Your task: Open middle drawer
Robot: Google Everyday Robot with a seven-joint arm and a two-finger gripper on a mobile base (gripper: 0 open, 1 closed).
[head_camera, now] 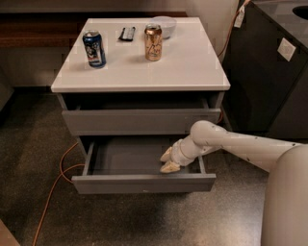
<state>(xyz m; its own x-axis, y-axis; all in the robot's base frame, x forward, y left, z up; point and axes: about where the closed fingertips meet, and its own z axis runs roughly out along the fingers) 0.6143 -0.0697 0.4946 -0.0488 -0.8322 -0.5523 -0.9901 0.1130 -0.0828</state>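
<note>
A dark, speckled floor (pixel 120 221) fills the lower half, with an orange cable (pixel 52 192) trailing across it at 8 o'clock. At the centre stands a grey bedside cabinet with a white top (pixel 192 62); behind it, at 11 o'clock, a brown wooden ledge (pixel 29 36) runs along a dim wall. At 2 to 3 o'clock a tall dark cabinet (pixel 260 91) stands just beside it, bearing a small white plate (pixel 287 48), and a pale wall section (pixel 209 14) shows at 1 o'clock.
</note>
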